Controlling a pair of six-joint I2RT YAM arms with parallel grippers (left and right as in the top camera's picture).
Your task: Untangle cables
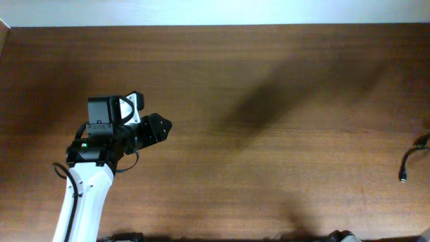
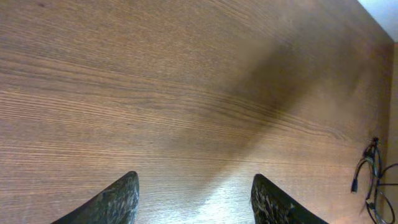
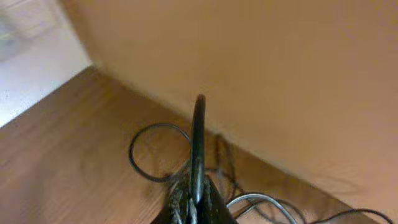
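Note:
The cables lie at the table's far right edge (image 1: 411, 160), thin black cords with a small plug end. They also show at the right edge of the left wrist view (image 2: 369, 182). My left gripper (image 1: 163, 128) is open and empty over bare wood at the table's left, far from the cables; its fingers (image 2: 194, 198) are partly spread. My right gripper (image 3: 195, 194) is shut on a black cable (image 3: 199, 134) that stands up between its fingers. More cable loops (image 3: 148, 163) lie on the wood below it. The right gripper is out of the overhead view.
The brown wooden table (image 1: 255, 81) has a pale wall along its far edge. A tan wall (image 3: 261, 68) rises just behind the cables in the right wrist view. The left arm's white link (image 1: 84, 202) comes in from the bottom left.

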